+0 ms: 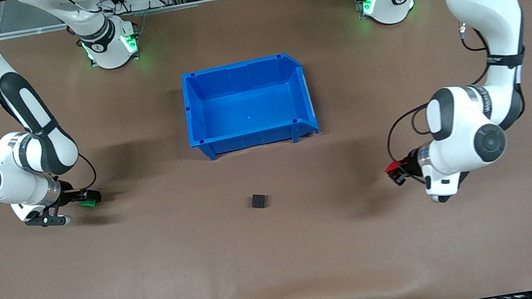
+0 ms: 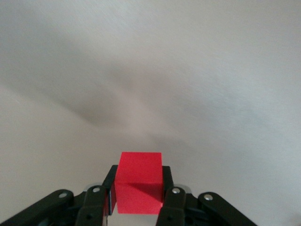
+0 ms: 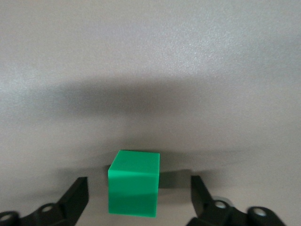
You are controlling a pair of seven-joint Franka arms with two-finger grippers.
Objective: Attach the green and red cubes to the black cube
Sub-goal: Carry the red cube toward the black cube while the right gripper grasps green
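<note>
The black cube sits alone on the brown table, nearer to the front camera than the blue bin. Toward the left arm's end, my left gripper is shut on the red cube, holding it well above the table. Toward the right arm's end, my right gripper is open and straddles the green cube. This cube rests on the table, with a gap to each finger.
A large blue bin with nothing in it stands mid-table, between the black cube and the robots' bases. Bare brown table stretches between the black cube and each gripper.
</note>
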